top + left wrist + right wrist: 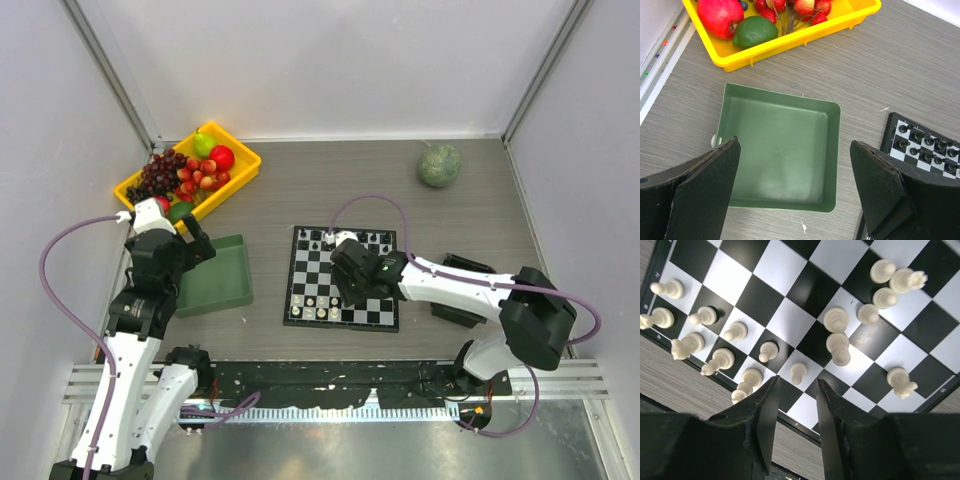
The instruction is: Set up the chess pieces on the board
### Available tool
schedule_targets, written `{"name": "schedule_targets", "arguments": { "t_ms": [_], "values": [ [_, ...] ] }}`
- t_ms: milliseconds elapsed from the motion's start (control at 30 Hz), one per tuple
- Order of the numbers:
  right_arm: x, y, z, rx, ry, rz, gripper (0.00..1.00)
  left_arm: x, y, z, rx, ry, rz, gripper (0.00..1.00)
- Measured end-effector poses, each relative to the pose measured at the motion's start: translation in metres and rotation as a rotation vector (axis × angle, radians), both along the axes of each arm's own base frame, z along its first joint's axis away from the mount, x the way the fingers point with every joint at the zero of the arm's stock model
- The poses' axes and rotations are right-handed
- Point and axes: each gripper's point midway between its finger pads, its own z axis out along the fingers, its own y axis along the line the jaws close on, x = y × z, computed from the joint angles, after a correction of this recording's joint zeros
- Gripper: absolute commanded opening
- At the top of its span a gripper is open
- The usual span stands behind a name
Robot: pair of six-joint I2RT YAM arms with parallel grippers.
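Note:
The checkered board (310, 262) lies mid-table. Black chess pieces (318, 240) line its far rows, cream-white pieces (318, 311) its near rows. My right gripper (348, 292) hovers low over the board's near half. In the right wrist view it (797, 390) is open and empty, with a white pawn (798, 372) just beyond the tips. Several white pieces (705, 345) stand in two rows at left, and others cluster at upper right (885, 285). My left gripper (795, 150) is open wide and empty above the green tray (832, 150). The board's corner (892, 131) with black pieces (920, 142) shows at right.
A yellow bin (245, 162) of fruit stands at back left, next to the green tray (232, 268). A round green fruit (439, 165) lies at back right. A black object (462, 265) sits right of the board, partly under my right arm.

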Motion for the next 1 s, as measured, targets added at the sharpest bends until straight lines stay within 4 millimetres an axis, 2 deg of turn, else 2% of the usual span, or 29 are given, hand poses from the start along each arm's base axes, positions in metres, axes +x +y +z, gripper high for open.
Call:
{"name": "schedule_targets", "arguments": {
  "t_ms": [100, 233, 333, 467, 633, 1000],
  "values": [
    [0.008, 0.0, 0.013, -0.001, -0.04, -0.013, 0.44, 0.002, -0.002, 0.0, -0.004, 0.001, -0.009, 0.99],
    [0.03, 0.001, 0.035, 0.008, -0.104, -0.049, 0.45, 0.002, -0.001, 0.0, 0.001, 0.001, -0.01, 0.99],
    [0.045, -0.002, 0.042, 0.014, -0.123, -0.087, 0.45, 0.001, -0.001, 0.001, 0.001, -0.004, -0.01, 0.99],
    [0.056, -0.012, 0.033, -0.015, -0.109, -0.123, 0.45, -0.001, -0.001, 0.004, 0.0, -0.014, -0.009, 0.99],
    [0.057, -0.014, 0.031, -0.022, -0.102, -0.12, 0.44, -0.002, 0.0, 0.005, 0.001, -0.019, -0.003, 0.99],
    [0.046, -0.015, 0.02, -0.019, -0.051, -0.088, 0.44, -0.002, 0.001, 0.004, 0.003, -0.015, 0.0, 0.99]
  ]
}}
